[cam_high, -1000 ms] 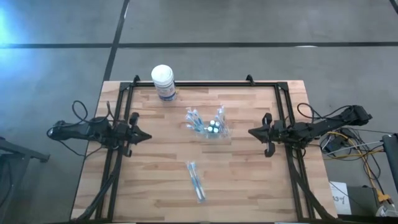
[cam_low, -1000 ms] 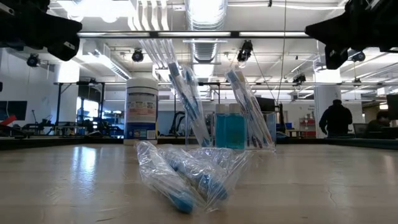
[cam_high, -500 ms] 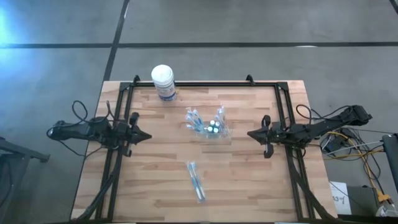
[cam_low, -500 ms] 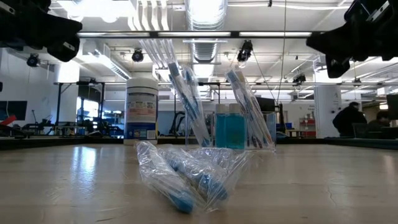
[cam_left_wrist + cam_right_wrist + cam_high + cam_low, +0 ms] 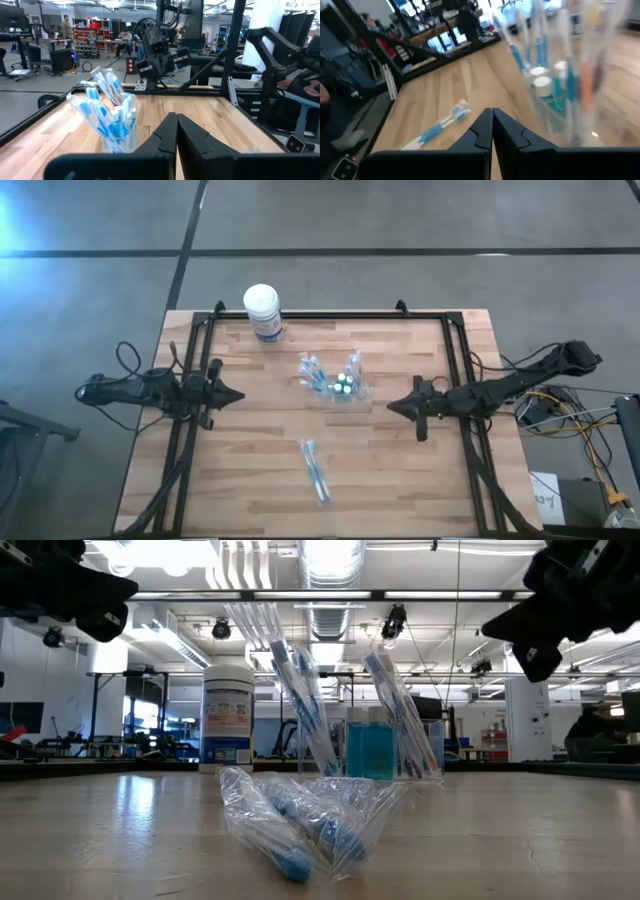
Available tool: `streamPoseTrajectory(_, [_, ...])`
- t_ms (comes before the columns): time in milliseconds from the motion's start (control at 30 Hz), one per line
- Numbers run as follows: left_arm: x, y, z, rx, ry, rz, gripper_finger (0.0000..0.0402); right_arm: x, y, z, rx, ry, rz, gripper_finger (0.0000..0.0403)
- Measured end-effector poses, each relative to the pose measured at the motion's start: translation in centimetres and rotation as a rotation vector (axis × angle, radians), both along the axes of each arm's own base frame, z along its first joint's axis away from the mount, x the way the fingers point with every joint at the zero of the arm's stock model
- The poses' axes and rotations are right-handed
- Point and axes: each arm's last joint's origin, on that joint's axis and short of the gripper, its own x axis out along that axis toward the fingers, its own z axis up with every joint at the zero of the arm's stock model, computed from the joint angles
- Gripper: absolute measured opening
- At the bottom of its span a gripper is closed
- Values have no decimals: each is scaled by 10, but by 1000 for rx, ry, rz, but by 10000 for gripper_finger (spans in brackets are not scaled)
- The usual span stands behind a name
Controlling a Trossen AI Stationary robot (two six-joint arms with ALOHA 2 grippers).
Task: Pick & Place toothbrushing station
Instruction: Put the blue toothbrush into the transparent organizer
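Right gripper: fingers pressed together, tips meeting in a point, nothing held and nothing touched. It hangs above the desk inboard of the right edge, pointing just beside the toothbrushing station, near it but apart. In the right wrist view the closed fingers aim at bare desk beside the clear holder, with no object between.

Left gripper: fingers also closed, empty, above the desk just inboard of the left edge, pointing toward the middle, well apart from the station.

Toothbrushing station: upright on the desk slightly toward the far edge from the centre. It carries wrapped toothbrushes leaning outward to both sides and small blue-and-white tubes.

Other items: a white-lidded canister stands at the far edge, toward the far left corner. A wrapped toothbrush pack lies flat toward the near edge, apart from the station. A black frame runs along the far edge and both sides.
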Motion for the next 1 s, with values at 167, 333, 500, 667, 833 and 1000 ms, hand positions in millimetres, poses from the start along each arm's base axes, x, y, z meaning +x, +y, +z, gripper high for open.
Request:
streamPoseTrajectory(167, [0, 0, -1, 2, 5, -3, 17, 32, 19, 12, -33, 123, 30, 8])
streamPoseTrajectory(333, [0, 0, -3, 38, 25, -5, 14, 73, 35, 20, 7, 279, -31, 8])
streamPoseTrajectory(500, [0, 0, -3, 78, 25, -5, 12, 113, 54, 24, 51, 392, -10, 8])
streamPoseTrajectory(667, [0, 0, -3, 90, 23, -5, 12, 155, 78, 22, 116, 431, 16, 25])
streamPoseTrajectory(833, [0, 0, -3, 89, 24, -6, 14, 196, 98, 19, 161, 503, 34, 80])
streamPoseTrajectory(1000, [0, 0, -4, 81, 33, -9, 14, 226, 110, 16, 171, 671, -33, 147])
